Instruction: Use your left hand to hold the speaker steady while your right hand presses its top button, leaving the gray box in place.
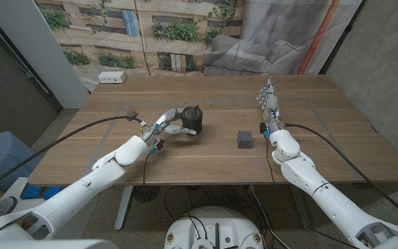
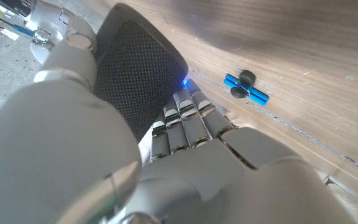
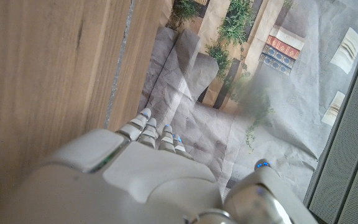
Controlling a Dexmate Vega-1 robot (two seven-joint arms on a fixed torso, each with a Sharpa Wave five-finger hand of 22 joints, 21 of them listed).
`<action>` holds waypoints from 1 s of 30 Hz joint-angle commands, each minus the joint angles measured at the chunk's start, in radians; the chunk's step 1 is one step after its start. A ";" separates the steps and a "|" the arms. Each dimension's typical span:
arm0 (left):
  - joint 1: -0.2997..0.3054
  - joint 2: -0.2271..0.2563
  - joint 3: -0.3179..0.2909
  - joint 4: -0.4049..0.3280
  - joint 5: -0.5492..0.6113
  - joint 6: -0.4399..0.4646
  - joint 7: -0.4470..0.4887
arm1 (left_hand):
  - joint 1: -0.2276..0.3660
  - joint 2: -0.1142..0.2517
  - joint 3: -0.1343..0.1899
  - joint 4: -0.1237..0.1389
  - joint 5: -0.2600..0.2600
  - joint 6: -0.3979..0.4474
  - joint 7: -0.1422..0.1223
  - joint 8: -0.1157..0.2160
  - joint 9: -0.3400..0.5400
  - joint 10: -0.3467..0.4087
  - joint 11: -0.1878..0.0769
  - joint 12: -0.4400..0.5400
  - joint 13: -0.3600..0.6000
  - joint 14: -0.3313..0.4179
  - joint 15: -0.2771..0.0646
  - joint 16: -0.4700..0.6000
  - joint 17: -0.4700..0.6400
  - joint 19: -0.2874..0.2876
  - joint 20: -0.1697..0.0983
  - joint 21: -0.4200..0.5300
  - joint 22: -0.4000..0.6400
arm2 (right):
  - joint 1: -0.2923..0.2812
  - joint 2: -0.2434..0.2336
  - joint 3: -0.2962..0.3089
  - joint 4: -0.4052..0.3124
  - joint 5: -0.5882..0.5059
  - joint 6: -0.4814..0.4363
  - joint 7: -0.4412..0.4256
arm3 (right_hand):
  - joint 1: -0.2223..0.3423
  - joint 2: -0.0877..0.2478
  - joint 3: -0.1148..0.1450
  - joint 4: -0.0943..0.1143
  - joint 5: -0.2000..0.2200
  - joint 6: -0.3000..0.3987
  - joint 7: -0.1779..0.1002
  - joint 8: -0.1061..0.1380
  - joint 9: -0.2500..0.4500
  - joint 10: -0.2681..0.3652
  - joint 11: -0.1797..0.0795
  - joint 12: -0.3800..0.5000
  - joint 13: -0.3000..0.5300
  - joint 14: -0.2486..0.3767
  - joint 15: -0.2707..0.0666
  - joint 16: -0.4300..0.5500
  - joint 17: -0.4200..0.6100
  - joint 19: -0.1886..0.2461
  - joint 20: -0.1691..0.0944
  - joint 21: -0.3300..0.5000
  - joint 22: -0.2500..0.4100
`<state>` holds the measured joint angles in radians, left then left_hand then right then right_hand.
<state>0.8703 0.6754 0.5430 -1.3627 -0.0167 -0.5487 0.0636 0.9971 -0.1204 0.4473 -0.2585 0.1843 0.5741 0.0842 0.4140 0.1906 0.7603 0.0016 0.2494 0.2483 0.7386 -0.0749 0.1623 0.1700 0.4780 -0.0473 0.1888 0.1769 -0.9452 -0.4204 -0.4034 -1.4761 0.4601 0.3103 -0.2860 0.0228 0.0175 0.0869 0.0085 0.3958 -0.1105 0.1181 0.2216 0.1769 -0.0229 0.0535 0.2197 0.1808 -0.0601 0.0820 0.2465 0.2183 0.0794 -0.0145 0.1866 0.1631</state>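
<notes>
Gripping the speaker (image 1: 192, 118), the left hand (image 1: 170, 127) wraps its fingers (image 2: 185, 124) around the dark mesh body, with the thumb on the opposite side. The speaker, a short black cylinder, is held upright above the wooden table (image 1: 206, 155), left of centre. In the left wrist view a small blue light glows at the speaker's edge, just beside the fingertips.

The gray box (image 1: 244, 140) sits on the table to the right of the speaker, apart from it and touched by nothing. It lies between the speaker and the right hand (image 1: 271, 109). That hand stands beyond the box, farther from the speaker, fingers straight and slightly apart, holding nothing.

A small blue-and-black object (image 1: 129, 108) lies on the table just behind the speaker; the left wrist view shows it as a blue bar with two black knobs. A white power strip (image 1: 112, 77) rests at the far left corner.
</notes>
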 commanded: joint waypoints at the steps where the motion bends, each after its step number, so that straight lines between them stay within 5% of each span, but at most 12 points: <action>1: 0.008 -0.014 0.014 0.042 0.031 -0.006 0.018 | -0.154 0.214 0.068 0.080 -0.001 0.263 -0.110 -0.010 0.001 0.156 -0.175 -0.003 -0.003 -0.089 -0.109 -0.001 0.005 -0.046 -0.098 -0.011 0.001 | -0.011 0.018 0.000 0.025 0.019 0.015 -0.005 | 0.000 0.006 0.000 0.006 0.003 0.012 0.024 -0.002 0.000 0.010 0.001 -0.003 0.001 -0.004 -0.007 -0.004 0.001 0.010 -0.004 0.003 0.002; 6: -0.003 -0.015 0.025 0.050 0.038 0.012 0.008 | -0.164 0.207 0.046 0.085 -0.003 0.261 -0.143 -0.025 0.003 0.149 -0.205 -0.014 -0.009 -0.156 -0.106 0.008 0.009 -0.131 -0.049 -0.020 0.000 | -0.009 0.026 -0.001 0.045 0.027 0.020 -0.001 | 0.000 0.007 -0.001 0.008 0.003 0.013 0.020 -0.004 0.000 0.010 -0.001 -0.005 0.001 -0.006 -0.009 -0.006 0.001 0.015 -0.003 0.004 0.002; 30: -0.058 -0.015 0.067 0.097 0.067 0.000 -0.032 | -0.168 0.190 0.013 0.085 0.001 0.301 -0.174 -0.050 0.004 0.172 -0.222 -0.040 -0.033 -0.284 -0.089 0.012 -0.002 -0.337 -0.026 -0.021 -0.007 | -0.033 0.023 0.000 0.039 0.028 0.018 -0.019 | 0.004 0.011 -0.005 0.012 0.004 0.020 0.019 -0.011 0.001 0.014 -0.005 -0.010 0.002 0.000 -0.011 -0.010 -0.002 0.023 -0.002 0.004 0.002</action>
<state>0.8297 0.6523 0.5957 -1.2719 0.0265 -0.5507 0.0386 0.9971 -0.1204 0.4140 -0.2252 0.1807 0.5780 0.0803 0.3637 0.1933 0.7319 -0.0269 0.2145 0.2165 0.4696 -0.0470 0.1702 0.1675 0.1603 -0.0388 0.1701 0.1674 -0.9706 -0.3992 -0.4041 -1.4391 0.4845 0.3230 -0.3037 0.0229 0.0175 0.0785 0.0168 0.3958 -0.0981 0.1199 0.2139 0.1770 -0.0176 0.0481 0.2120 0.1809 -0.0602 0.0747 0.2396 0.2137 0.0939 -0.0215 0.1866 0.1632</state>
